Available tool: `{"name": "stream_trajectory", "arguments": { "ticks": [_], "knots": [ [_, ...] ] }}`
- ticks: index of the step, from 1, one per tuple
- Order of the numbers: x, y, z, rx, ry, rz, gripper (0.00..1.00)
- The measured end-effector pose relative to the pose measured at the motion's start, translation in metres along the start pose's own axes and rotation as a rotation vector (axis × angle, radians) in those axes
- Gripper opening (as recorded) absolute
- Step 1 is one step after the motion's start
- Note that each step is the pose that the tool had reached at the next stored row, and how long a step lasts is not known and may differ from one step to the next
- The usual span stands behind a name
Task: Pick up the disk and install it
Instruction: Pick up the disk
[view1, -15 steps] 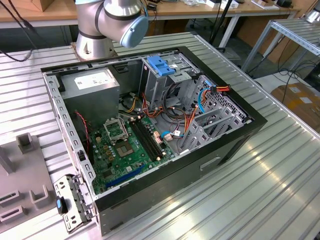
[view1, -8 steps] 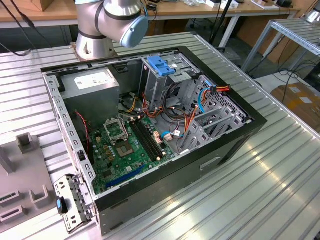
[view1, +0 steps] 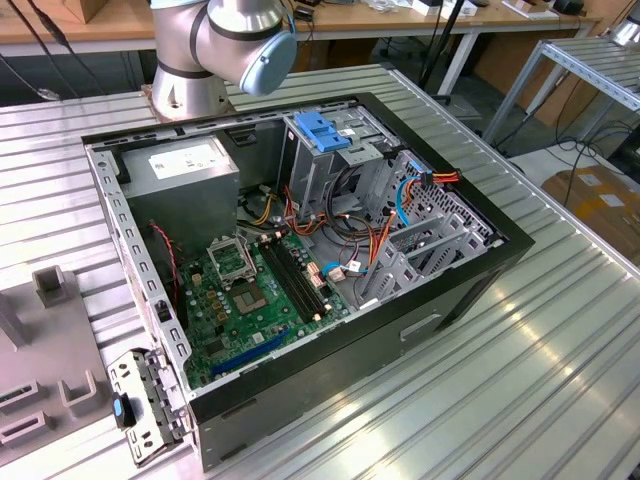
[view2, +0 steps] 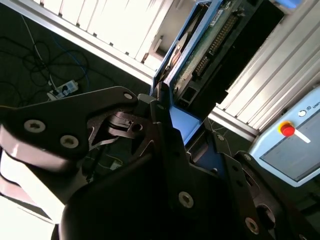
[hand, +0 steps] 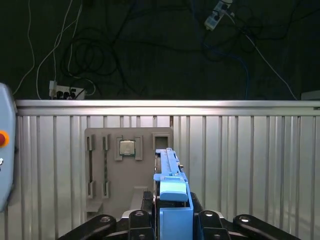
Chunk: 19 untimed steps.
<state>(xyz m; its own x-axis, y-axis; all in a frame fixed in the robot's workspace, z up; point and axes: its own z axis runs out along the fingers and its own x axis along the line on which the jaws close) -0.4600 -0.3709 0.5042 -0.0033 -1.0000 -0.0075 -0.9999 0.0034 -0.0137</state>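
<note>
The end effector (hand: 172, 212) pinches the disk (hand: 169, 165) by its blue carrier, edge-on above the ribbed worktop (hand: 240, 160) and apparently clear of the grey fixture plate (hand: 100, 170). In the exterior view, the open computer case (view1: 300, 385) lies on its side.

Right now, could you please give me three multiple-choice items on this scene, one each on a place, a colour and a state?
1. Where is the disk?
A. Inside the computer case
B. Between the fingers
C. Flat on the motherboard

2. What colour is the disk's carrier rail?
A. Blue
B. Red
C. Yellow

3. How is the computer case?
A. Closed
B. Upside down
C. Open-sided

Answers:
1 B: in the first wrist view the fingers flank the disk on both sides.
2 A: the carrier rail is bright blue in both wrist views.
3 C: in the exterior view the motherboard lies exposed inside the computer case.
</note>
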Motion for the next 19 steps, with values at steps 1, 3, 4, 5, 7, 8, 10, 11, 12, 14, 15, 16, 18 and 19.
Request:
{"name": "stream_trajectory", "arguments": {
  "ticks": [1,3,4,5,7,8,10,11,12,14,15,16,18,19],
  "knots": [
    [0.0000,-0.0001,-0.0023,-0.0001,0.0000,0.000,0.37],
    [-0.0001,-0.0001,-0.0072,-0.0002,0.0001,0.000,0.37],
    [-0.0001,-0.0002,-0.0113,-0.0001,0.0001,0.000,0.37],
    [-0.0001,-0.0002,-0.0136,-0.0002,0.0001,0.000,0.37],
    [-0.0002,-0.0003,-0.0144,-0.0002,0.0001,0.000,0.37],
    [-0.0002,-0.0002,-0.0144,-0.0001,0.0000,0.000,0.37],
    [-0.0001,-0.0002,-0.0145,-0.0002,0.0001,0.000,0.37],
    [-0.0001,-0.0002,-0.0145,-0.0002,0.0001,0.000,0.37],
    [-0.0001,-0.0002,-0.0145,-0.0002,0.0001,0.000,0.37],
    [-0.0001,-0.0003,-0.0144,-0.0001,0.0000,0.000,0.37],
    [-0.0002,-0.0006,-0.0144,0.0000,0.0000,0.000,0.37],
    [-0.0002,-0.0012,-0.0145,-0.0002,0.0001,0.000,0.37],
    [-0.0001,-0.0032,-0.0145,-0.0002,0.0001,0.000,0.37],
    [-0.0001,-0.0046,-0.0144,-0.0002,0.0000,0.000,0.37]
  ]
}}
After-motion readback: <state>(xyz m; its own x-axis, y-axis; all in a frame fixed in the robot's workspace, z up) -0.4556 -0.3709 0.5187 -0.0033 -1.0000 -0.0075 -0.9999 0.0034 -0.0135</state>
